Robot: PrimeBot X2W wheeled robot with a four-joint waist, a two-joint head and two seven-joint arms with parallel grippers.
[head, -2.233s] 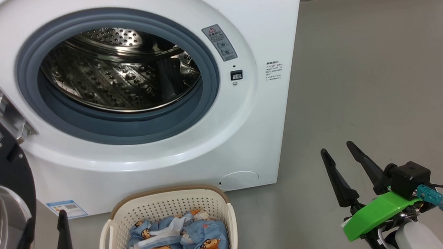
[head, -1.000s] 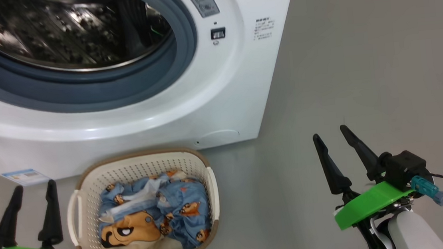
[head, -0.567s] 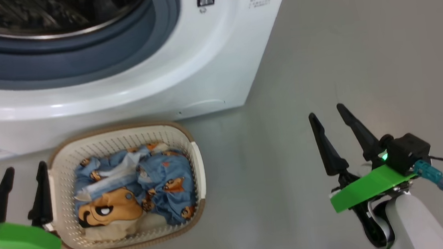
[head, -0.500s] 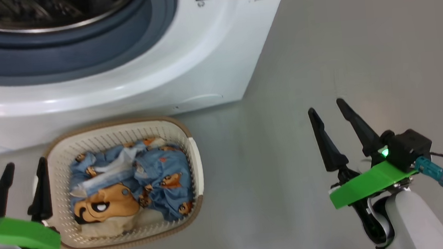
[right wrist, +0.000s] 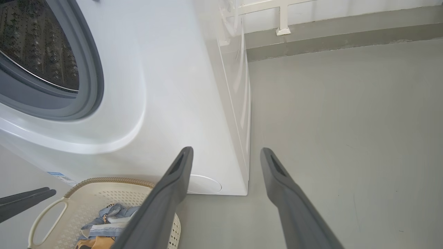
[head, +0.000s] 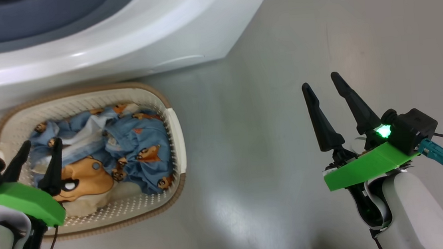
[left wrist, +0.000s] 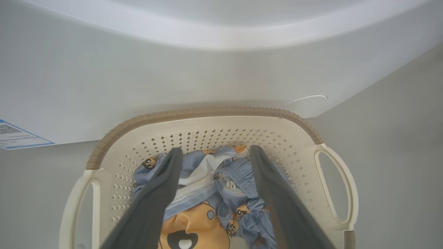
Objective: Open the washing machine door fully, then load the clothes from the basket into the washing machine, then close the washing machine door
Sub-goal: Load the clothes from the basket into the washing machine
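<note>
The clothes point(head: 131, 146), crumpled light blue with orange-brown bear faces and one big tan face, lie in the cream perforated basket point(head: 177, 132) before the white washing machine point(head: 118, 49). Its blue-edged label point(left wrist: 17, 136) is unreadable. Over them hangs the left claw point(head: 42, 142), spread and empty; the right claw point(head: 320, 80), likewise spread and empty, is well aside.

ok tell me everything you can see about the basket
The basket is small, rectangular with rounded corners, cream perforated plastic, with a brown woven-look rim and a loop handle on each short side. It stands upright on the grey floor just in front of the washing machine, holding crumpled blue bear-print clothes.
</note>
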